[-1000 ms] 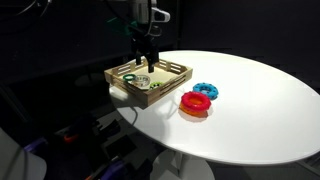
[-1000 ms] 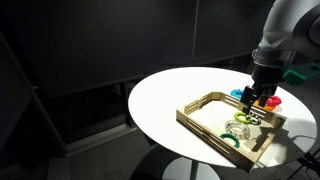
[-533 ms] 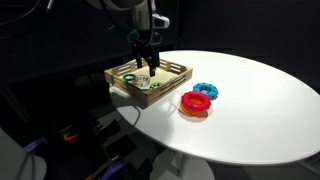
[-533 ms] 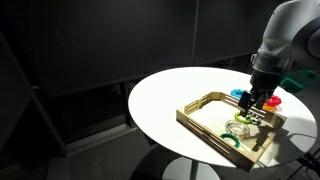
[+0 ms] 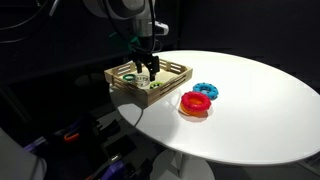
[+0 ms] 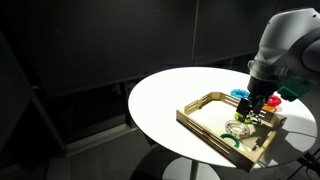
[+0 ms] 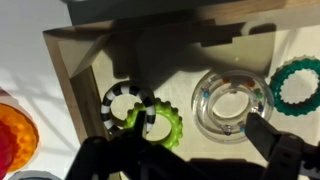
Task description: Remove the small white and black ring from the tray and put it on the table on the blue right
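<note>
The small white and black ring [image 7: 121, 97] lies in the tray [image 7: 72, 68], striped and overlapping a lime-green ring [image 7: 160, 124]. My gripper [image 7: 190, 160] is open and hangs low over the tray, its fingers spread to either side of the lime-green ring and a larger clear ring with beads [image 7: 232, 104]. In both exterior views the gripper [image 5: 148, 68] [image 6: 258, 108] is down inside the tray [image 5: 128, 89] [image 6: 200, 119]. The blue ring [image 5: 206, 91] [image 6: 240, 94] lies on the white table [image 5: 250, 110] [image 6: 170, 95] beside the tray.
A bigger red ring [image 5: 196, 103] [image 6: 272, 100] [image 7: 12, 130] lies by the blue one. A teal-green ring [image 7: 298, 85] sits at the tray's edge. The tray stands near the table's rim; the surroundings are dark.
The gripper has come down a little toward the tray floor and shifted slightly. The rings have not moved.
</note>
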Controlling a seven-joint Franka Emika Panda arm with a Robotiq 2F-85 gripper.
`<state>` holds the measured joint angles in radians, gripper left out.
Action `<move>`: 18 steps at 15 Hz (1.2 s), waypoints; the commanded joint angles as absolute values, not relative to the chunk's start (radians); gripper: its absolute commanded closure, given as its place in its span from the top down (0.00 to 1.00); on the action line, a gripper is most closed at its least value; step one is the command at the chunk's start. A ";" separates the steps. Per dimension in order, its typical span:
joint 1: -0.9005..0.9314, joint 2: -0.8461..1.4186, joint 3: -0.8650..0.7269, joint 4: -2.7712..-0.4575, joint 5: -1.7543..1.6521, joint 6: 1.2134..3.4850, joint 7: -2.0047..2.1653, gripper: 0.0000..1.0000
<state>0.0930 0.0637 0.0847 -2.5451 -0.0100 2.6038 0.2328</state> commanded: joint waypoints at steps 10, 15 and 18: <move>0.106 0.117 0.075 -2.538 -0.068 2.639 0.247 1.00; 0.109 0.138 0.070 -2.530 -0.084 2.649 0.251 1.00; 0.111 0.153 0.062 -2.521 -0.100 2.660 0.259 1.00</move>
